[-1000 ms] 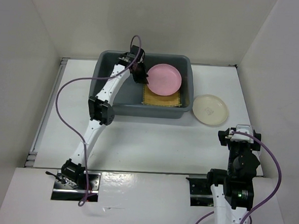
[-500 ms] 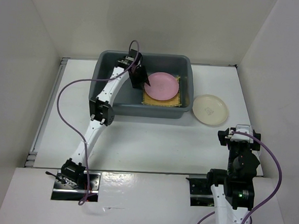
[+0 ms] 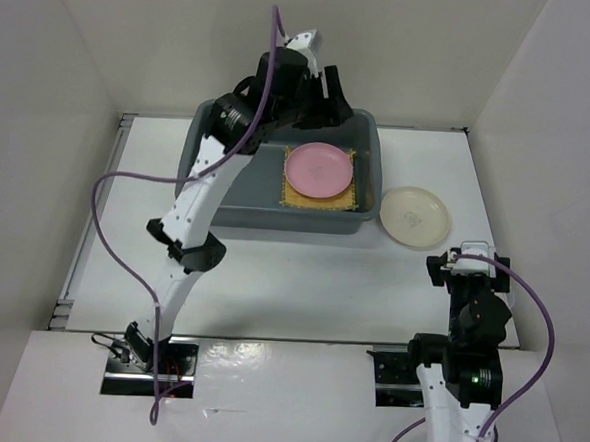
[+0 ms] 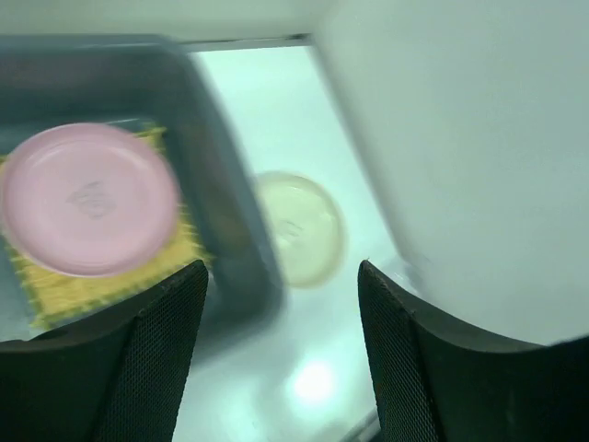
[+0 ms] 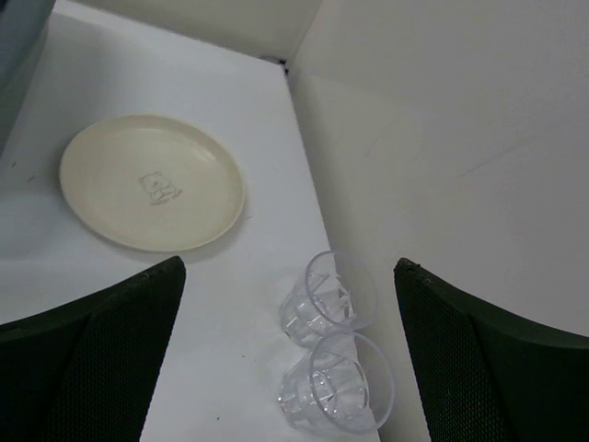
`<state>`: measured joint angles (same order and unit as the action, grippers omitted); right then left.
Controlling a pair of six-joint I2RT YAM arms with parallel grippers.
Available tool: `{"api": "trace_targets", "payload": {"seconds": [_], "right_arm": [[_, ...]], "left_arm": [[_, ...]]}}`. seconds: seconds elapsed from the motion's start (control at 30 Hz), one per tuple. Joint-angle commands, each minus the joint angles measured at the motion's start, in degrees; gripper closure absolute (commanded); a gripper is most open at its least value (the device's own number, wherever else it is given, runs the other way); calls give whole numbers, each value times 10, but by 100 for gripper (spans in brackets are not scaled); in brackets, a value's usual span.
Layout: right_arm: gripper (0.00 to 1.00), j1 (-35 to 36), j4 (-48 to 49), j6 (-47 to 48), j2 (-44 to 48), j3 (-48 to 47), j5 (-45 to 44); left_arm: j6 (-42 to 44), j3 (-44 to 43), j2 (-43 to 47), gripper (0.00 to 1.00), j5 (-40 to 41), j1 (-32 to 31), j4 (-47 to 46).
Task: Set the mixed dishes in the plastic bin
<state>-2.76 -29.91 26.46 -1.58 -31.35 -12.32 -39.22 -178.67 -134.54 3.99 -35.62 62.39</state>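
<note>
Top view: the plastic bin [image 3: 275, 218] sat by the middle of the counter's [image 3: 301, 282] far edge. Inside, at its right end, the pink plate [image 3: 319, 169] lay on the bamboo mat [image 3: 319, 199]. The cream plate [image 3: 413, 217] lay on the counter just right of the bin, outside it. The left hand [image 3: 331, 95] hung above the bin's far rim. The right hand [image 3: 470, 262] sat near the right edge, on the near side of the cream plate.

Left wrist view (blurred): fingers spread, nothing between them; bin, pink plate, mat and cream plate lay below.

Right wrist view: fingers spread, empty. The cream plate lay ahead, and two clear glasses [image 5: 336, 387] stood one behind the other by the right edge.
</note>
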Motion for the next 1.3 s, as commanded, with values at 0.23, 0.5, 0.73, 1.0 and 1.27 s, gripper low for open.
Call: {"api": "trace_targets", "payload": {"seconds": [0.23,0.5,0.73,1.0,1.27], "right_arm": [[1,13,-65,221,-359,-137,183],[1,13,-71,320,-537,-151,271],[1,13,-75,341,-659,-172,321],[1,0,-82,337,-798,-220,339],[3,-49,-45,325,-879,-240,345]], "left_arm": [[92,273,262,25,180,-140,121],[57,626,557,25,199,-135,49],[33,751,702,27,217,-119,92],[14,791,735,27,206,-118,118],[-2,827,776,27,195,-118,118]]}}
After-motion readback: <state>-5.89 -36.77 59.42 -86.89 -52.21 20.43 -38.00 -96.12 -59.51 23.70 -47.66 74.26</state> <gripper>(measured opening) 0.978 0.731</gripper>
